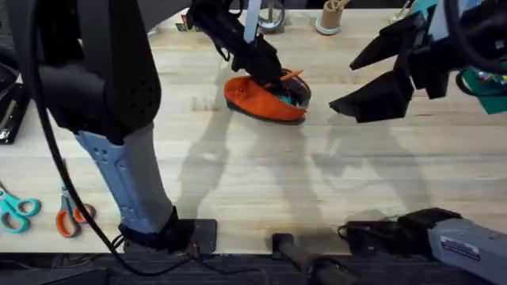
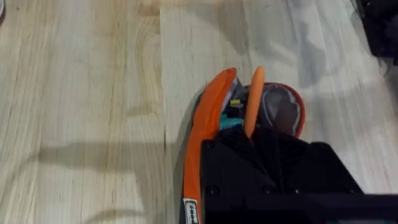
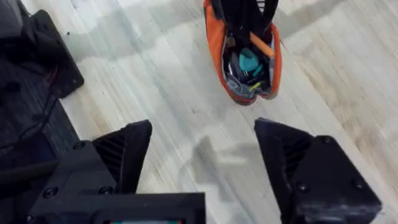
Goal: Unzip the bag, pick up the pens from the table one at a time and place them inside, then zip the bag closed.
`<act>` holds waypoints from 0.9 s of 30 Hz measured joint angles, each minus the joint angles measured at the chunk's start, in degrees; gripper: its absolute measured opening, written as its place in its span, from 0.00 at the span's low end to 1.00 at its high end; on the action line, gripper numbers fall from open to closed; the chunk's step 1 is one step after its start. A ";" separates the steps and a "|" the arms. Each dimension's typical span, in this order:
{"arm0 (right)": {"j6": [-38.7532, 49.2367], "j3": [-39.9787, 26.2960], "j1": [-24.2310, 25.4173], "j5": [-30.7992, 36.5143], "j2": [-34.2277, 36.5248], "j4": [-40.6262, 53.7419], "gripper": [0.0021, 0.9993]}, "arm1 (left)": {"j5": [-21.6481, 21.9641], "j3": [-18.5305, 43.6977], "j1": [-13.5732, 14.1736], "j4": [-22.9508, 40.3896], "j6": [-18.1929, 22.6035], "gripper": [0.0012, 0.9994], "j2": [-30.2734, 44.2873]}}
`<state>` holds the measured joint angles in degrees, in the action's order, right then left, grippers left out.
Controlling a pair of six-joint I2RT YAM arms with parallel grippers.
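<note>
Feeding the pen [image 2: 253, 99] into the open bag [image 1: 257, 101] is the step being worked on, judging by the layout. It should be tipped lengthwise so it's not left poking over the rim. The pen is being pinched in the closed left gripper [image 1: 273, 77], upper middle of the overhead frame. The right gripper [image 3: 202, 165] is being held wide open, empty. The bag's mouth is gaping, with teal and yellow bits showing inside.
</note>
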<state>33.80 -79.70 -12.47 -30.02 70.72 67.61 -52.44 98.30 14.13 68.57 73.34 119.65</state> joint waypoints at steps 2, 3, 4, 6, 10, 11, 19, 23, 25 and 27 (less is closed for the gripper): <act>0.00 0.00 0.00 0.00 0.00 0.00 1.00 | -0.01 0.00 0.00 0.01 0.00 0.04 -0.01; 0.00 0.00 0.00 0.00 0.00 0.00 1.00 | 0.02 0.00 0.00 0.03 0.00 0.04 -0.01; 0.01 0.00 0.00 0.00 0.00 0.00 1.00 | 0.02 0.00 0.00 0.01 0.00 0.04 -0.01; 0.00 0.00 0.00 0.00 0.00 0.00 1.00 | 0.02 0.00 -0.02 0.01 0.00 0.04 -0.01; 0.00 0.00 0.00 0.00 -0.01 0.00 1.00 | -0.03 0.00 -0.01 0.02 0.18 0.20 -0.01; 0.00 0.00 0.00 0.00 -0.01 0.00 1.00 | -0.03 0.00 0.00 0.01 0.30 0.36 -0.01; 0.00 0.00 0.00 0.00 0.00 0.00 1.00 | -0.12 0.00 0.09 0.31 0.24 0.99 -0.01; 0.00 0.00 0.00 0.00 0.00 0.00 1.00 | -0.75 0.05 0.09 0.45 -0.78 1.00 -0.01; 0.00 0.00 0.00 0.00 0.00 0.00 1.00 | -0.86 0.77 0.09 1.01 -2.30 1.00 -0.01; 0.00 0.00 0.00 0.00 0.00 0.00 1.00 | -0.84 2.87 0.09 2.21 -4.26 1.00 -0.01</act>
<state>33.80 -79.70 -12.47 -30.02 70.72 67.61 -53.28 101.18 14.22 70.78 69.08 119.63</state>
